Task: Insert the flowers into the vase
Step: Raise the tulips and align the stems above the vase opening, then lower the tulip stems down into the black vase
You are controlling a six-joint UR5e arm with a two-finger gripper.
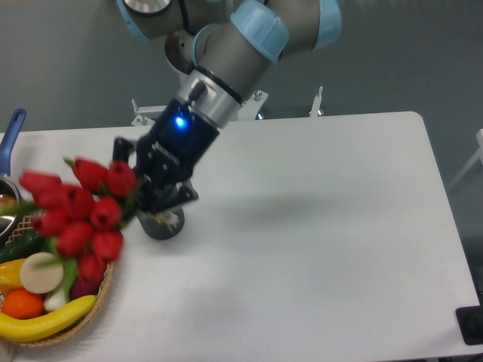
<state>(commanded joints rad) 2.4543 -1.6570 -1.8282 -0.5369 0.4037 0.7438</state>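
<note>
We see the flowers [79,207] jutting out sideways from the hand [147,192], which is clamped on their stems, buds lying over the wicker basket [102,298]. The vase [162,224] sits just beneath the hand on the counter [317,249]. We judge the bunch's long axis must swing upright, stems down.

— Where are the flowers [75,215]?
— Left of the gripper [151,188], over the basket [90,313].
— And the vase [162,224]?
— Under the gripper, mostly hidden; possibly the stems are above it
</note>
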